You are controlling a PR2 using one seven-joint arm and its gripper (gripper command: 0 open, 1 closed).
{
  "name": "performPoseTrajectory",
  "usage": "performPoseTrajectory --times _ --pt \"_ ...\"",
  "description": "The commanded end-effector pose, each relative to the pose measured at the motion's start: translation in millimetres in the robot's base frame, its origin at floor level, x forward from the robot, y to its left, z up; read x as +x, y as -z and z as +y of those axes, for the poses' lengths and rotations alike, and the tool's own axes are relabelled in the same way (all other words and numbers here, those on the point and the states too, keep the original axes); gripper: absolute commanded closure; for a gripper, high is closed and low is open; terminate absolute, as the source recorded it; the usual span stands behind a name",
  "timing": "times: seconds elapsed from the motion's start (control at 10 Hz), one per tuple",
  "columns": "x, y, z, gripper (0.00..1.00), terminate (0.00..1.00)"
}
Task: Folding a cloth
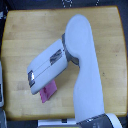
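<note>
**Arm over a cloth near the front edge of the desk**

Exterior view from above. The cloth (49, 92), a small pink-magenta piece, lies rumpled on the wooden desk (30, 30) close to its front edge, towards the exterior view's left. Only its lower part shows; the rest is hidden beneath the robot's hand, so its full outline and any fold cannot be read. The white arm enters from the bottom of the view, bends at the elbow, and reaches down-left, which brings the hand (32, 80) over the cloth's upper-left portion. This low, slanted reach suits working at fabric lying on a surface. Whether the hand's fingers are spread, pressed together, or pinching the cloth cannot be told: they are too blurred and foreshortened. Contact between hand and cloth is likewise uncertain.
</note>
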Motion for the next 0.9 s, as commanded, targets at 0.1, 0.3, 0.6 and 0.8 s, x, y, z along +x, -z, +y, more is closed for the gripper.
performPoseTrajectory --times 0.1,0.3,0.6,0.8 --pt "6.7 -10.6 1.1 0.0 0.0" --pt "12.4 -17.3 -5.4 0.0 0.0" --pt "37.9 -41.3 -30.1 0.0 0.0" --pt "54.5 -67.4 -47.4 0.0 0.0"
